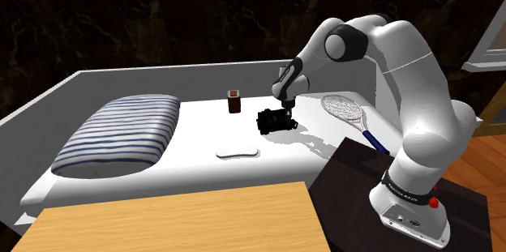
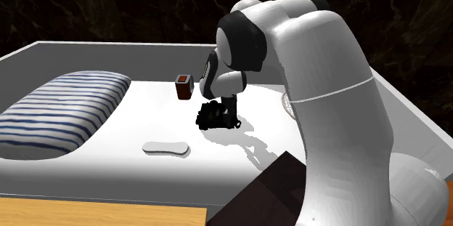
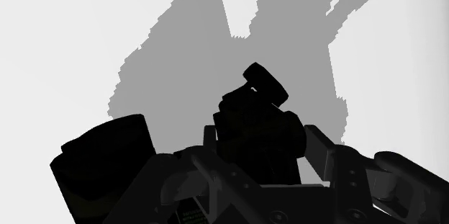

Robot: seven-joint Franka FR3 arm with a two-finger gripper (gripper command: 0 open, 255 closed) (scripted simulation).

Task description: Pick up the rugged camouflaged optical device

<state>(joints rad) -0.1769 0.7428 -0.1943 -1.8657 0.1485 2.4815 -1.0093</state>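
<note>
Foreground: a wooden board (image 1: 178, 218) and the dark stand (image 1: 353, 185) lay nearest the shoulder camera.
Flat white piece (image 1: 237, 154): lay on the white bed (image 1: 203, 173), at seven o'clock from the device.
Optical device (image 1: 270, 120) (image 2: 210, 118) (image 3: 255, 125): drawn black, it sat at mid-bed, directly under the arm's hand.
Gripper (image 1: 285, 118) (image 2: 226, 114): was down on the device's three o'clock side. Whether it clasped the device could not be told, black against black.
Pillow (image 1: 117, 137): blue-and-white striped, at nine o'clock, well apart.
Racket (image 1: 345, 110): at three o'clock, with its blue handle toward the stand.
Brown box (image 1: 234, 101): upright at eleven o'clock, near but apart.
Backdrop: a dark marbled wall (image 1: 162, 15).
</note>
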